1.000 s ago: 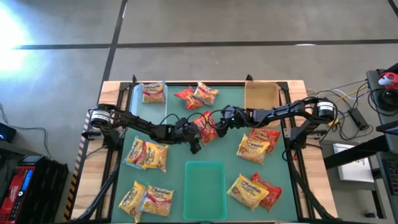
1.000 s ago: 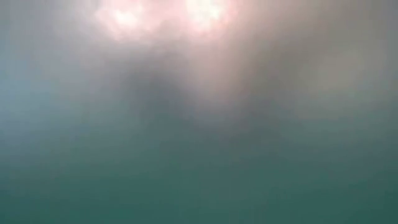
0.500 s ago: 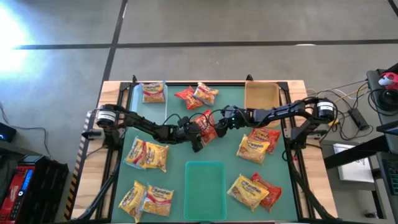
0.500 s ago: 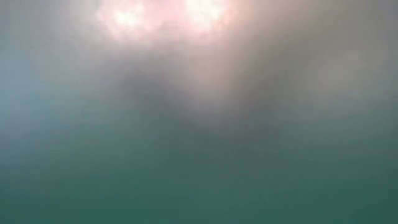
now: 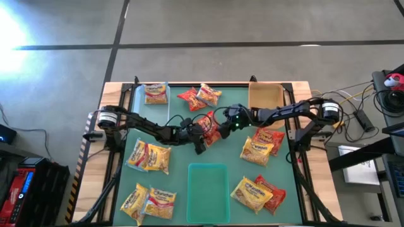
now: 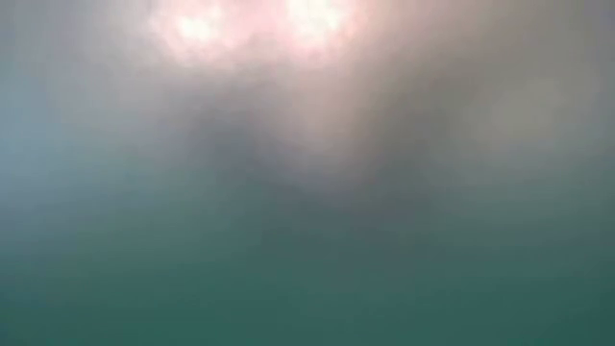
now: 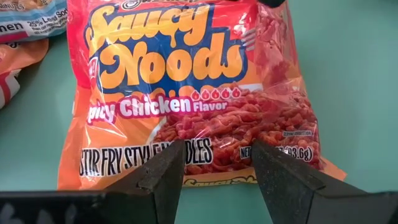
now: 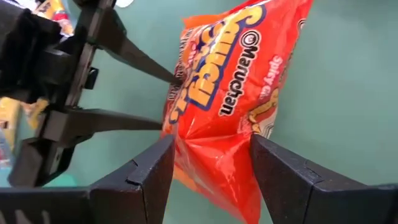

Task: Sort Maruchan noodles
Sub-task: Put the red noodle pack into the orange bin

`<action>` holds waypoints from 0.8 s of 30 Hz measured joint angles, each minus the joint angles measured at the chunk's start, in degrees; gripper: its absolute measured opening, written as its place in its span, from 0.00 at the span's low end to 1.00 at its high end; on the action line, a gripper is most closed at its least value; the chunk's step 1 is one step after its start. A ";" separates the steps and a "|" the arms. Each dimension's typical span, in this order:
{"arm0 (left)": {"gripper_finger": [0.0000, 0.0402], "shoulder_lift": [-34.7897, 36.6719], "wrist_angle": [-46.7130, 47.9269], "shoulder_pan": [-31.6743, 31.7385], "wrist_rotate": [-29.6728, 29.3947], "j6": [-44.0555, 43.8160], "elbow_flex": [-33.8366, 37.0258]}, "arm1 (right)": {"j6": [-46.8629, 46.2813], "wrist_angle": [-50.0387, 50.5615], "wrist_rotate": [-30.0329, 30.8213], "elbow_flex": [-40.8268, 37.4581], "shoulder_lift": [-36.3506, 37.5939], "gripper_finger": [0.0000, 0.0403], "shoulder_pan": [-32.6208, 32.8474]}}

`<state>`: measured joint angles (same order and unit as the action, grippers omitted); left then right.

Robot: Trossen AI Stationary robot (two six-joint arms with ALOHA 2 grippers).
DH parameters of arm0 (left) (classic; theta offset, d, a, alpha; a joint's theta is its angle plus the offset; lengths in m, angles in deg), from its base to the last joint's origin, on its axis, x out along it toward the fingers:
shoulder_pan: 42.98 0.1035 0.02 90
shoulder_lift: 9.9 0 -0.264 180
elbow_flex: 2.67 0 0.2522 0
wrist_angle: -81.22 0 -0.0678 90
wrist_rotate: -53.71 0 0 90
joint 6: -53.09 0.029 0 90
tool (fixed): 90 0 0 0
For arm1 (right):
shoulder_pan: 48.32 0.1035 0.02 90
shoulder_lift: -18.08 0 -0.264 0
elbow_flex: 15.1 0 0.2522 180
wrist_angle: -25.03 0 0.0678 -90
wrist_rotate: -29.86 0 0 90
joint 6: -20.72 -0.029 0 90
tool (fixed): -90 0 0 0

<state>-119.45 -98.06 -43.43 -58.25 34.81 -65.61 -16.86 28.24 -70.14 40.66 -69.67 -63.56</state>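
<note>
The right gripper (image 8: 211, 149) is part open around the bunched end of a red packet (image 7: 186, 93), which fills the gap between its jaws and hangs tilted over the table (image 5: 189, 154). The left gripper (image 7: 214, 155) meets the same packet from the opposite side. Its jaws stand around the lower border of the packet, but whether they press on it or only frame it cannot be told.

Compared with a second ago, little is different: the right wrist has turned a little, while the packet and the left gripper kept their place near the middle. This looks like a passing of the packet from one arm to the other that is not yet finished, so the packet is still unsorted, as are the yellow packets (image 5: 149, 156) near the left edge.

The low view gives only a green and pale blur, so nothing can be read there. From above, the arms cover part of the red packet, and the contact itself is too small to judge
</note>
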 joint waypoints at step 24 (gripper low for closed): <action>0.43 -0.14 -0.04 0.09 0.17 -0.18 0.14 | 0.00 -0.91 -1.32 0.00 -0.02 0.51 -2.93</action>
<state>-119.59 -98.10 -43.34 -58.07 34.64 -65.46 -16.85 27.33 -71.46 40.66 -69.69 -66.49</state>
